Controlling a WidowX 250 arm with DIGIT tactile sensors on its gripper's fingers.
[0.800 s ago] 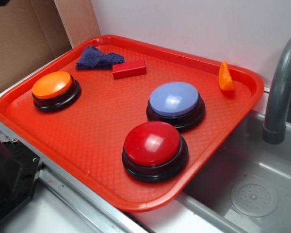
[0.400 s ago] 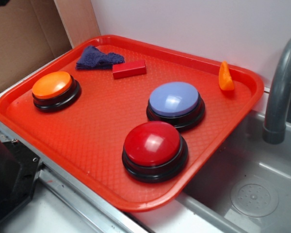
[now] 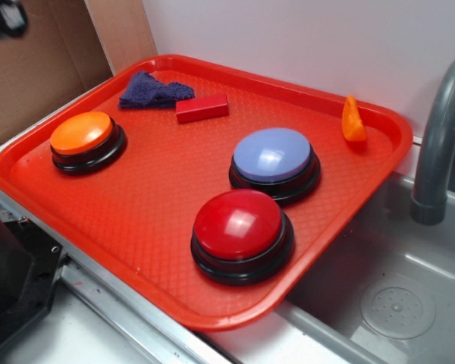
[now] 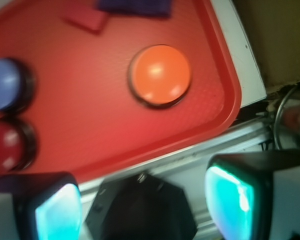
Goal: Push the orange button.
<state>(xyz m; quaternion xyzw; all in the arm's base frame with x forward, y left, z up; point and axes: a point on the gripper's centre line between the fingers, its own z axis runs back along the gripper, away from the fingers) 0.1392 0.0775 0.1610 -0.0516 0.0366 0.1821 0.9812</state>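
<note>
Orange button (image 3: 82,132) sat at the left end of the red tray (image 3: 144,220), nothing touching it; its glossy dome on a black base looked hard and slick. Judged it a rigid plastic cap that gives only straight down, so best met at the crown, dead centre, not gripped. Blue cloth (image 3: 153,91) and red block (image 3: 202,108) lay behind it, lavender button (image 3: 274,154) and red button (image 3: 238,224) well apart. Tool (image 4: 140,200) hung high above the tray edge, pads spread wide, empty.
</note>
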